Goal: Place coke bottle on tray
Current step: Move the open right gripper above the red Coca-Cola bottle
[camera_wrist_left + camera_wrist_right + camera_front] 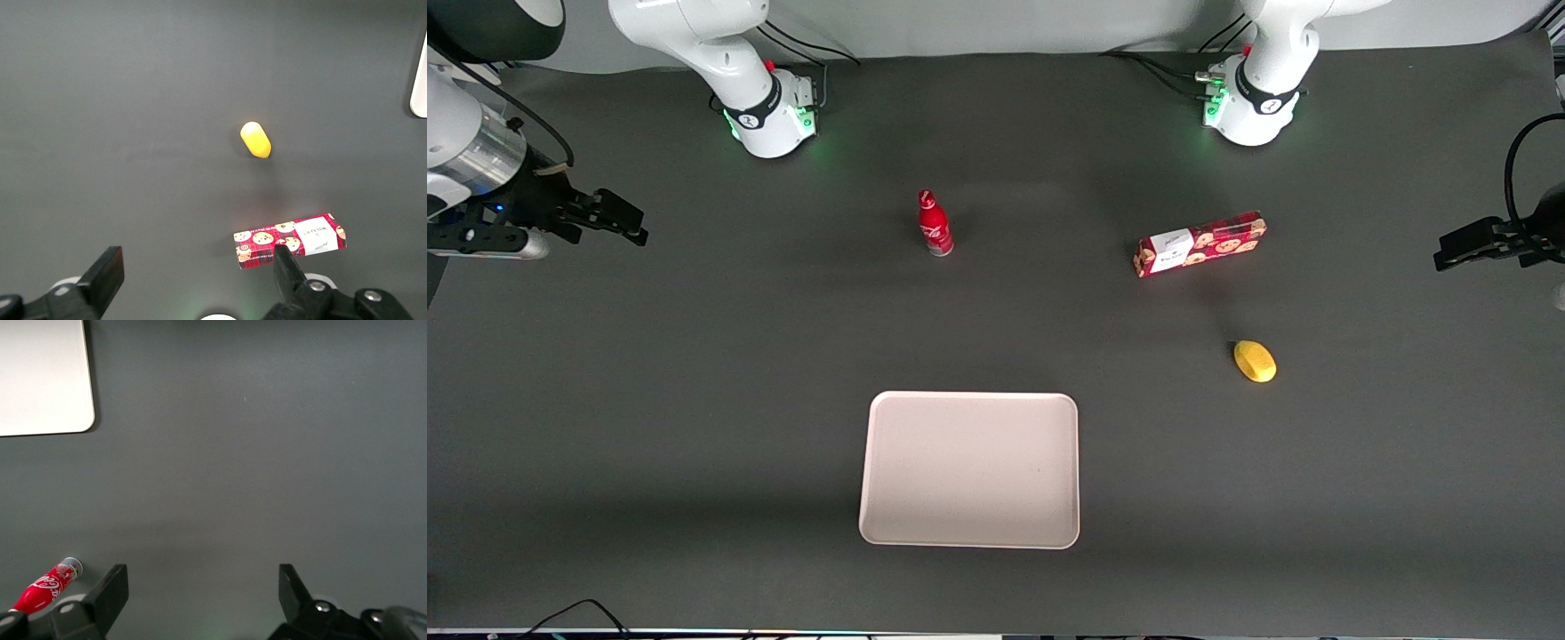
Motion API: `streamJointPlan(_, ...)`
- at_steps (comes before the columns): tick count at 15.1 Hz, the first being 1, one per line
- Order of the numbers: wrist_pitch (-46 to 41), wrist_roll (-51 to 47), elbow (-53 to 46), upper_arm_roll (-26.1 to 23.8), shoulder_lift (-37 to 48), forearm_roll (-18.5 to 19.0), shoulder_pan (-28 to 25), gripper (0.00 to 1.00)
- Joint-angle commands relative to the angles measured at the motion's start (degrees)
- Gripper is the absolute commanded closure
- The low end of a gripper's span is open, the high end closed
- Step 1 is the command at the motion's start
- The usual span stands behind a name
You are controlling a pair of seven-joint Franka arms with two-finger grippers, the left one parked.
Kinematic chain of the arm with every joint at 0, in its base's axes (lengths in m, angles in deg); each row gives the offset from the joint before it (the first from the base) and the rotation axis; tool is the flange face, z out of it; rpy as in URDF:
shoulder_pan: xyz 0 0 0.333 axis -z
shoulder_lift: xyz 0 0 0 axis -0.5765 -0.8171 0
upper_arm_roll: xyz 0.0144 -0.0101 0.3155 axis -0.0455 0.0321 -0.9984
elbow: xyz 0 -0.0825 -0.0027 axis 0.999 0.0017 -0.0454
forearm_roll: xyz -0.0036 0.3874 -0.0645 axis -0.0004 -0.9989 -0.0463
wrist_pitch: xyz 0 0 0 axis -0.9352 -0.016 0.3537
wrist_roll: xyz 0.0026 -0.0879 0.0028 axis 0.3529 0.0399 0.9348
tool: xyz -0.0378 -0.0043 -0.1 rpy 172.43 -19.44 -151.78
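Observation:
The coke bottle is small and red with a red cap and a silvery base. It stands upright on the dark table, farther from the front camera than the tray. The tray is large, pale pinkish-white and has nothing on it. My gripper hangs at the working arm's end of the table, well apart from the bottle. In the right wrist view the gripper is open with only bare table between its fingers. That view also shows the coke bottle beside one finger and a corner of the tray.
A long red cookie box with a white label lies toward the parked arm's end of the table. A small yellow object lies nearer the front camera than the box. The left wrist view shows the box and the yellow object.

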Motion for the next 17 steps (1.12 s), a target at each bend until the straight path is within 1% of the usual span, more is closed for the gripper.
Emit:
streamJointPlan(1, -2.2, 2.1, -1.7, 1.0, 0.3, 0.7, -0.4, 0.0)
streamJointPlan(6, -2.6, 1.5, -2.4, 0.5, 0.5, 0.7, -0.4, 0.0)
streamJointPlan(8, -6.7, 1.3, -5.9, -1.2, -0.4, 0.0, -0.3, 0.0)
streamJointPlan(10, -12.7, -0.4, -8.5, -6.4, -1.2, -1.7, -0.2, 0.0)
streamJointPlan(12, -14.9, -7.5, -7.9, -11.6, -1.2, -6.0, -0.4, 0.0)
streamJointPlan(14, -14.8, -14.7, -5.8, -17.9, -0.7, -7.5, -0.5, 0.0)
streamJointPlan(15, -14.3, -17.8, -4.4, -20.7, -0.6, -9.4, -0.4, 0.0)
streamJointPlan(16, -12.8, -20.7, -2.0, -23.2, -0.4, -11.1, -0.5, 0.0)
streamJointPlan(17, -10.3, -22.4, 1.1, -25.8, 0.8, -11.6, -0.5, 0.0)
